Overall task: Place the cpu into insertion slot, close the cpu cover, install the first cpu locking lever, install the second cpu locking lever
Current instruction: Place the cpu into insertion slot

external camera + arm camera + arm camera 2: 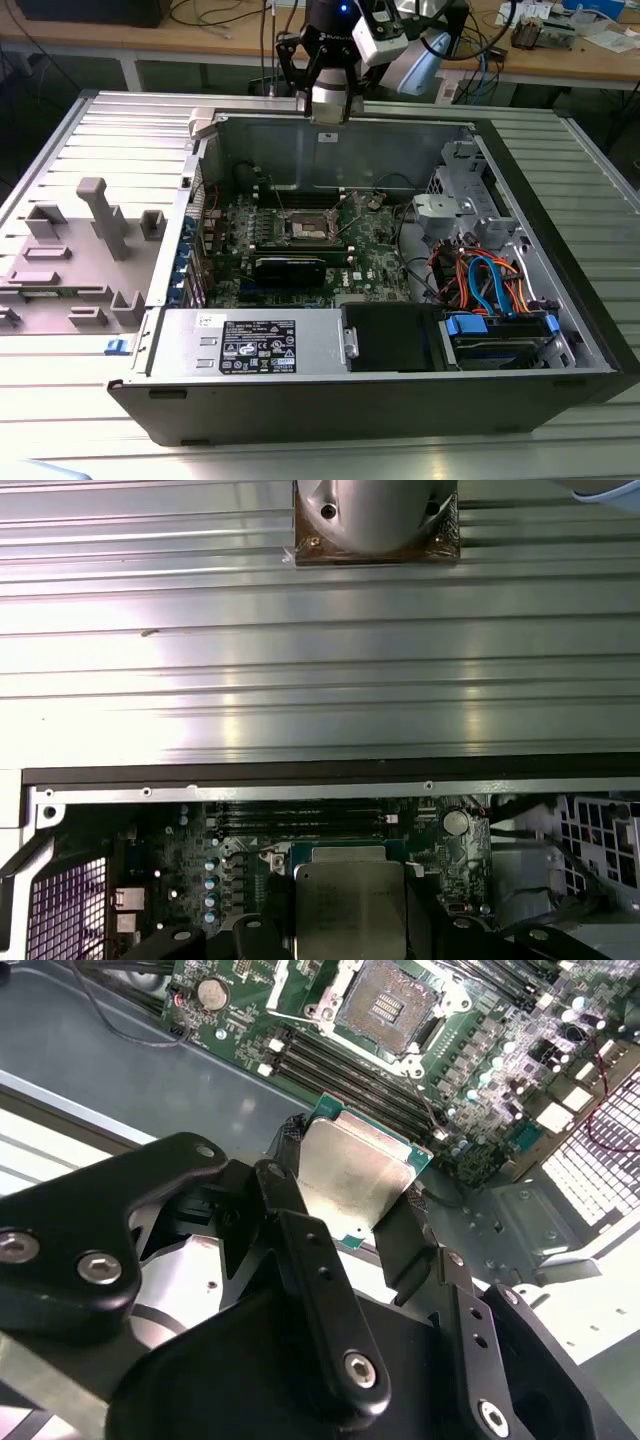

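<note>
Aloft — one cpu [360, 1160] in one gripper [352, 1192]

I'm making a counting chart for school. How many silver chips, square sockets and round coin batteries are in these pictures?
cpu, gripped by the tool: 1
insertion slot: 1
coin battery: 1
Total: 3
</note>
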{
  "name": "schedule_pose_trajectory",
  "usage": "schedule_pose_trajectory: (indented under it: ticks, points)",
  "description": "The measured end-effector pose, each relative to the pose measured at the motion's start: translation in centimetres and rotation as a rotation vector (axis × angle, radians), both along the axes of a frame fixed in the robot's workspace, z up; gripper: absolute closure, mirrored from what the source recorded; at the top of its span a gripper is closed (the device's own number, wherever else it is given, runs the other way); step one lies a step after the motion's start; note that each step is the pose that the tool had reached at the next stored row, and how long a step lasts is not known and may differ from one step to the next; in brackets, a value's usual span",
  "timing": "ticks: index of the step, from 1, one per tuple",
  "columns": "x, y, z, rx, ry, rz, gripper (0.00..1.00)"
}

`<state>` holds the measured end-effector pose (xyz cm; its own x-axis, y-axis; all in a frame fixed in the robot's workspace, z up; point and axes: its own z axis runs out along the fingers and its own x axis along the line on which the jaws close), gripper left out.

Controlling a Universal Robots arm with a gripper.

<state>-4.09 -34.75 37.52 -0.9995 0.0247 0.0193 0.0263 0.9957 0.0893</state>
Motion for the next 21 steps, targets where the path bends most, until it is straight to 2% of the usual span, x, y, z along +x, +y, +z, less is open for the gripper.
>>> schedule_pose_trajectory:
  ticks: [12,21]
  points:
    - [0.0,-0.57,-0.14,0.0,0.0,0.0,0.45]
    - [0.0,-0.76,-0.22,0.0001,0.0,0.0,0.45]
